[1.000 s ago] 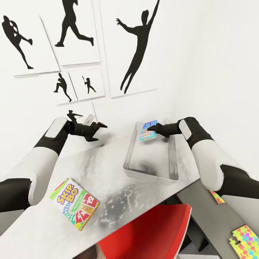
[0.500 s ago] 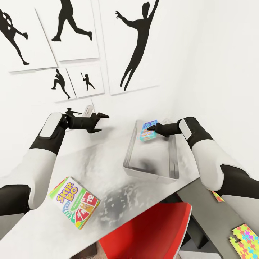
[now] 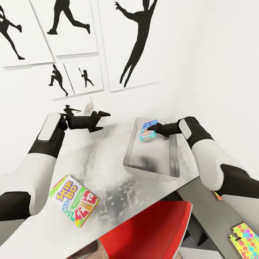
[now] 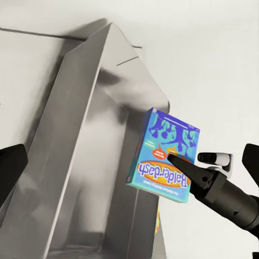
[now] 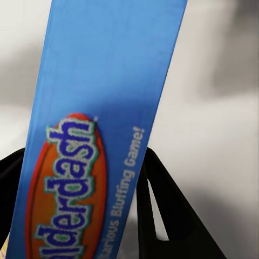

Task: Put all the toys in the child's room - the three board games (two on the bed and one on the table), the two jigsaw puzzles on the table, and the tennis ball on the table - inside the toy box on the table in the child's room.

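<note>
My right gripper [image 3: 151, 128] is shut on the small blue Balderdash board game [image 3: 148, 131], held on edge above the far end of the toy box [image 3: 169, 172], a pale grey bin. In the left wrist view the same blue box [image 4: 164, 159] hangs over the bin [image 4: 81, 135]. In the right wrist view it [image 5: 102, 108] sits between the black fingers [image 5: 162, 213]. The SKIP-BO board game [image 3: 73, 199] lies flat on the table [image 3: 104, 162] near its front edge. My left gripper [image 3: 105, 122] hovers open and empty above the table's far side, left of the bin. Two jigsaw puzzles [image 3: 246, 239] [image 3: 217, 196] lie on the lower dark desk.
A red chair [image 3: 151, 230] is tucked under the table's front edge. The white wall with black baseball-player prints [image 3: 135, 39] stands right behind the table. The dark grey desk [image 3: 212, 216] adjoins on the right.
The head view has shifted a little. My left gripper has risen slightly and reached further right. The right gripper holds the blue box in the same spot over the bin.
</note>
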Available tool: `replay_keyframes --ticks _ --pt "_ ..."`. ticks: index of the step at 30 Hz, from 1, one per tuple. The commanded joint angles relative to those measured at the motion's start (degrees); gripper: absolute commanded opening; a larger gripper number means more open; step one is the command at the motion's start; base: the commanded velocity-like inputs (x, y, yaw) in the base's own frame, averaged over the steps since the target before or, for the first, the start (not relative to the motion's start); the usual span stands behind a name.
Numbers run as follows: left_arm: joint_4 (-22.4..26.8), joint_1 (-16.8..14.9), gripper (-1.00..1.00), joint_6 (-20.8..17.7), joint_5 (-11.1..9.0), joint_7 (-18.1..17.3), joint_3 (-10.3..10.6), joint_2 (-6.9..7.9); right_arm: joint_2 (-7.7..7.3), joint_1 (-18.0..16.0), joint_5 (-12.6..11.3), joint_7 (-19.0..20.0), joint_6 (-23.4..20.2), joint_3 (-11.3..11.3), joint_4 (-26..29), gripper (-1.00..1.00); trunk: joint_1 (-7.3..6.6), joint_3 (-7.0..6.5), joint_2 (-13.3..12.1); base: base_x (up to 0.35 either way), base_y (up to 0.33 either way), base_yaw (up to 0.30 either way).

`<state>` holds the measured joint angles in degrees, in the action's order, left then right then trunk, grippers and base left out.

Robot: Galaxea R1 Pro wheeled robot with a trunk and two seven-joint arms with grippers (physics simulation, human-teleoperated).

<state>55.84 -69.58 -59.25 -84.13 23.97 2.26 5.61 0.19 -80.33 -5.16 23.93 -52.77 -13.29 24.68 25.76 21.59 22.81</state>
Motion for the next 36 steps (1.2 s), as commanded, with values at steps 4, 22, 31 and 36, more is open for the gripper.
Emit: replay_keyframes --ticks 4,22,31,36 --pt "0.3 0.3 1.00 0.0 -0.7 0.5 0.1 0.04 0.04 -0.1 -0.5 -0.2 -0.4 -0.2 0.0 -1.00 0.03 0.47 0.1 0.000 0.000 0.000" --pt "2.6 1.4 1.00 0.0 -0.8 0.5 0.1 -0.14 0.07 -0.1 -0.5 -0.2 -0.4 -0.2 0.0 -1.00 0.03 2.16 0.1 0.000 0.000 0.000" --pt "2.7 1.4 1.00 0.1 -0.7 0.5 0.1 -0.16 0.13 -0.1 -0.4 -0.3 -0.4 -0.2 0.1 -1.00 0.03 2.98 0.1 0.000 0.000 0.000" --pt "2.7 1.5 1.00 0.1 -0.7 0.5 0.1 -0.11 0.20 -0.1 -0.4 -0.3 -0.4 -0.2 1.6 -1.00 0.03 3.24 0.1 0.000 0.000 0.000"
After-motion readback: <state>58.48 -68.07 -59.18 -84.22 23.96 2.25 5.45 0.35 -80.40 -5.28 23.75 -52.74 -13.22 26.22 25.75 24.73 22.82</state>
